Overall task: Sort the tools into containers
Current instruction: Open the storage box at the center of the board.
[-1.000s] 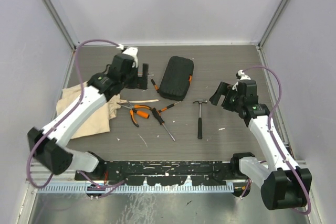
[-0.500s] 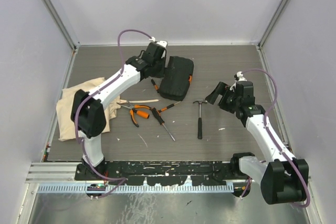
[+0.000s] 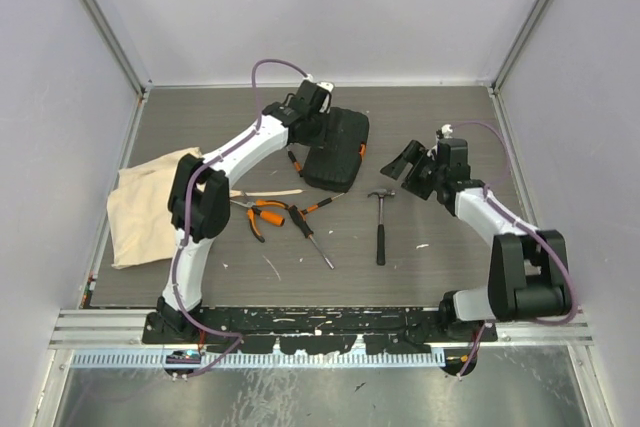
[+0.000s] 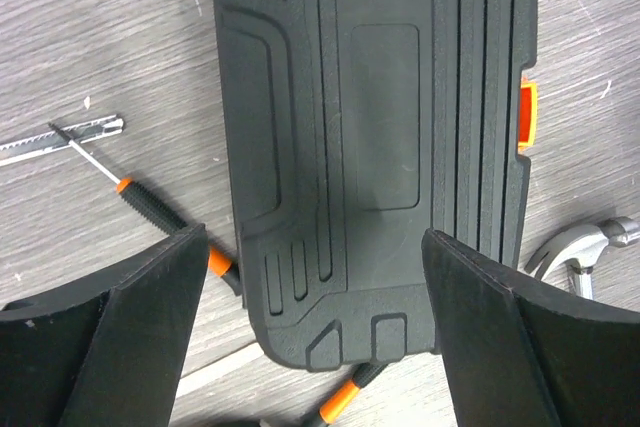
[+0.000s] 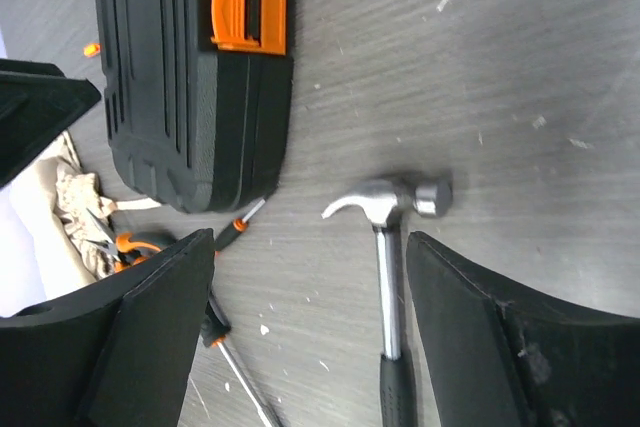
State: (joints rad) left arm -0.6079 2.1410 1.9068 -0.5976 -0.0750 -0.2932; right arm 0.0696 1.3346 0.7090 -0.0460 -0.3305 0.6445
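Note:
The black tool case [image 3: 338, 152] lies shut at the table's middle back, with an orange latch [image 5: 248, 12] on its right side. My left gripper [image 3: 322, 125] hovers open and empty over the case's far end; the left wrist view [image 4: 312, 239] shows the lid [image 4: 370, 137] between the fingers. My right gripper [image 3: 410, 162] is open and empty well above the table, behind and to the right of the hammer's steel head [image 5: 392, 197]. The orange pliers [image 3: 262, 215], two screwdrivers [image 3: 308, 227] [image 3: 320, 204] and the thin driver [image 4: 150, 209] lie left of the hammer.
The beige cloth bag [image 3: 150, 205] lies crumpled at the left edge. A thin pale stick [image 3: 270, 193] lies between the bag and the case. A small steel blade [image 4: 60, 137] lies by the thin driver. Grey walls close the back and sides.
My left arm has swung right from over the bag to the case's far end. My right gripper has shifted left and back, toward the case. No tool has moved.

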